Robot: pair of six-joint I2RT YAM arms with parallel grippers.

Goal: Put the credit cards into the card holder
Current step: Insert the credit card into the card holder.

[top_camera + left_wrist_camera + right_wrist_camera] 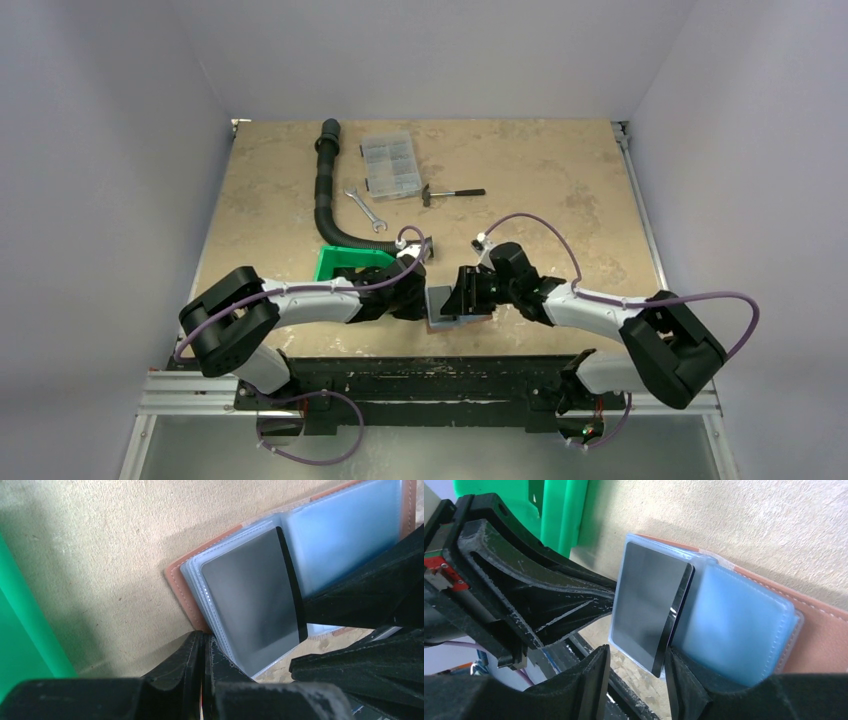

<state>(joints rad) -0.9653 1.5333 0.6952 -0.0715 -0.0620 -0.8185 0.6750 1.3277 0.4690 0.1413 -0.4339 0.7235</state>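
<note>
We pinch the holder [345,535] by its edge in the closed left gripper [202,645] to steady it, the right gripper [638,655] loose astride the card [649,595].

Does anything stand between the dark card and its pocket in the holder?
Nothing visible. The dark card sits mostly inside a clear pocket of the card holder, one long edge out between the open fingers of the right pincer. The left pincer pinches the pocket pages midway along an edge, beside the card.
</note>
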